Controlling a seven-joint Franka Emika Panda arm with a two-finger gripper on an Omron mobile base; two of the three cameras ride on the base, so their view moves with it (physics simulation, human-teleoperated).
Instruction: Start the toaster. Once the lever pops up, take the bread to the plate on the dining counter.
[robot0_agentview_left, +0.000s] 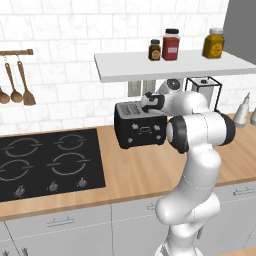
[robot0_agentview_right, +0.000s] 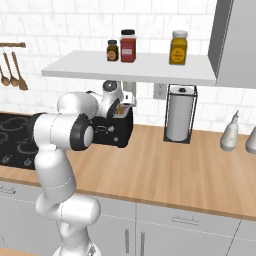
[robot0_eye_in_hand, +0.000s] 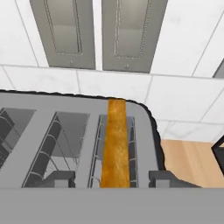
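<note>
The black toaster (robot0_agentview_left: 140, 131) (robot0_agentview_right: 119, 132) stands on the wall-side wooden counter under a shelf. My gripper (robot0_agentview_left: 150, 102) (robot0_agentview_right: 119, 107) hangs directly over its top, pointing down. In the hand view the toaster's grey top (robot0_eye_in_hand: 39, 109) shows its slots from above. The bread (robot0_eye_in_hand: 116, 140) stands on edge in the right slot, its tan-brown crust facing up. My gripper (robot0_eye_in_hand: 111, 178) is open, with one fingertip (robot0_eye_in_hand: 59, 177) on each side of the bread and a gap to the slice on both sides. The plate and the dining counter are out of view.
A black hob (robot0_agentview_left: 45, 160) lies left of the toaster. The white shelf (robot0_agentview_left: 170, 65) with three jars hangs low over my hand. A paper-towel holder (robot0_agentview_right: 180, 120) and pale bottles (robot0_agentview_right: 230, 132) stand to the right. Wall outlets (robot0_eye_in_hand: 96, 35) are behind the toaster.
</note>
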